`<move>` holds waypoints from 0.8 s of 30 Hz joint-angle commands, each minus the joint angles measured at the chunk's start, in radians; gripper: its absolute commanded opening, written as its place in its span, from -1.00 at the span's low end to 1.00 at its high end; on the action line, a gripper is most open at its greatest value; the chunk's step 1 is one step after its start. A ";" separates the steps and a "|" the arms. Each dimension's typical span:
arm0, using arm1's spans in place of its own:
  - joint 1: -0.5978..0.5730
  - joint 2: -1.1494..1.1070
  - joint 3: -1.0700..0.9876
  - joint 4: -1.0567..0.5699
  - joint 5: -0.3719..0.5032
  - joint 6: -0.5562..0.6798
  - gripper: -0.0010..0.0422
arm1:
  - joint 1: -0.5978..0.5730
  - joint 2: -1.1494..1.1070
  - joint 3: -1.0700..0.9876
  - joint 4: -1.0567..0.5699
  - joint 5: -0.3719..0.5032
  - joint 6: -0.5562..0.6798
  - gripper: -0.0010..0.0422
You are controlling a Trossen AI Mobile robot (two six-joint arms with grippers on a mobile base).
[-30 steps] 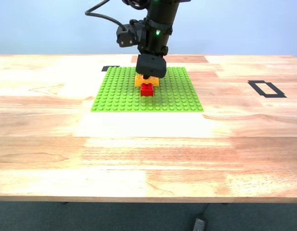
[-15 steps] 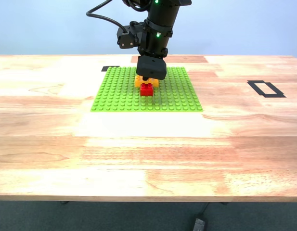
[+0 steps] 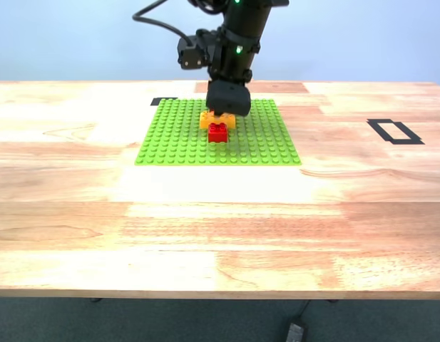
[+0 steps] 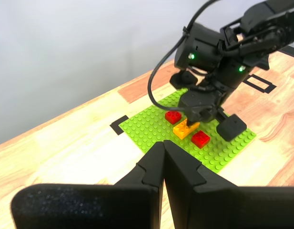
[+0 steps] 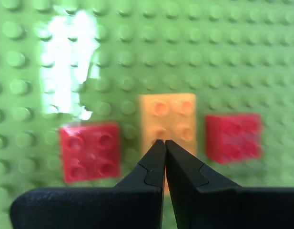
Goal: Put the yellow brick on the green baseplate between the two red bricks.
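- Yellow brick (image 5: 167, 121) sits flat on the baseplate (image 3: 177, 139), between the two red bricks (image 5: 90, 150); one red (image 5: 232, 137) on each side, small gaps of green studs showing both sides in the second wrist view.
- Exterior view: only the near red (image 3: 218, 132) shows, at 6 o'clock of the yellow (image 3: 207, 120); the far red is hidden behind the arm.
- First wrist view shows all three in a line on the plate: red (image 4: 173, 116), yellow (image 4: 186, 128), red (image 4: 200, 138).
- My second gripper (image 5: 164, 144): fingers pressed together, nothing between them, tips right above the yellow brick. Contact with its top: cannot tell, tips overlap it in view.
- My first gripper (image 4: 163, 148): fingers together, empty, parked well apart from the plate, just watching.
- Placement looks done; what's left, by my read, is clearing the arm.
- Risks from here:
  - If the tips are resting on the yellow studs, a sideways pull-out could drag or tilt the brick, maybe knock it into a red.
  - Can't tell if the yellow is pressed fully onto the studs; if only resting, any bump shifts it.
  - The arm body hangs low over the far red brick; a careless swing could clip it.
  - The plate looks unfixed on the table (image 3: 220, 228); a push could slide the whole thing.
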State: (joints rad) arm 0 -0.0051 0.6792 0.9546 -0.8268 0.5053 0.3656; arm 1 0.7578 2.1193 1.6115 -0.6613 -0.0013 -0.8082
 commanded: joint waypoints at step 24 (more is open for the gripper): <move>0.001 -0.047 -0.007 0.059 -0.060 -0.003 -0.96 | -0.230 -0.916 -0.500 0.341 0.035 0.332 -0.96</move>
State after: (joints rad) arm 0 -0.0040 0.6369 0.9546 -0.7792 0.4744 0.3626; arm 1 0.5381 1.2652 1.1740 -0.3649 0.0284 -0.5022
